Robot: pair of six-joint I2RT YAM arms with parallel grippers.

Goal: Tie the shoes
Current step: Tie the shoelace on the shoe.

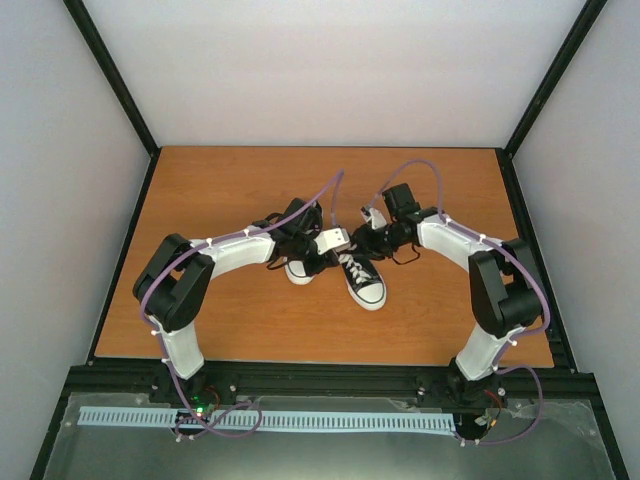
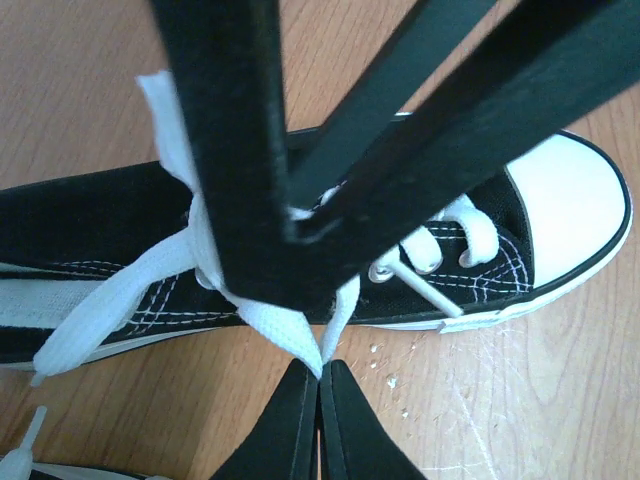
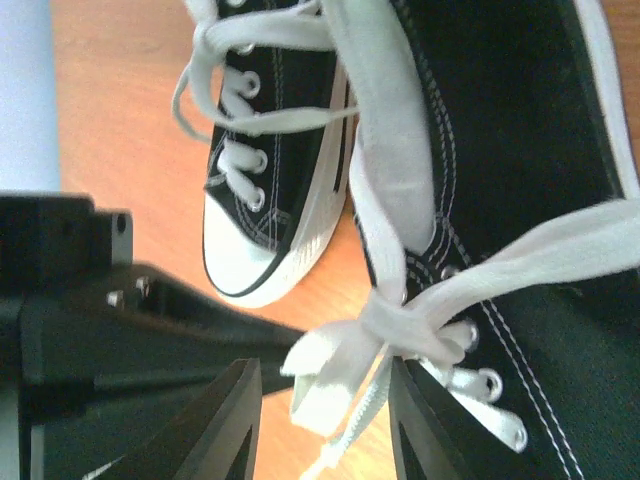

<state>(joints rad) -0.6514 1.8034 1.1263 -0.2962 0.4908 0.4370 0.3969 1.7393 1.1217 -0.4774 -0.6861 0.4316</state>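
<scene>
The shoes (image 1: pixel 365 280) are small black canvas low-tops with white toe caps, white soles and long white laces (image 3: pixel 385 150). They lie side by side mid-surface (image 1: pixel 220 200), toes toward 5 to 6 o'clock in the top view. The left jaws are together, pinching one flat lace (image 2: pixel 285 335) beside a sole. The right jaws stand apart, with a knotted lace loop (image 3: pixel 335 365) between them.

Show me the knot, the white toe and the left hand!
knot (image 3: pixel 395 325), right wrist view, its middle.
white toe (image 2: pixel 570 215), left wrist view, middle of the cap.
left hand (image 2: pixel 320 372), left wrist view, between fingertips pinching the lace (image 2: pixel 278 330).
</scene>
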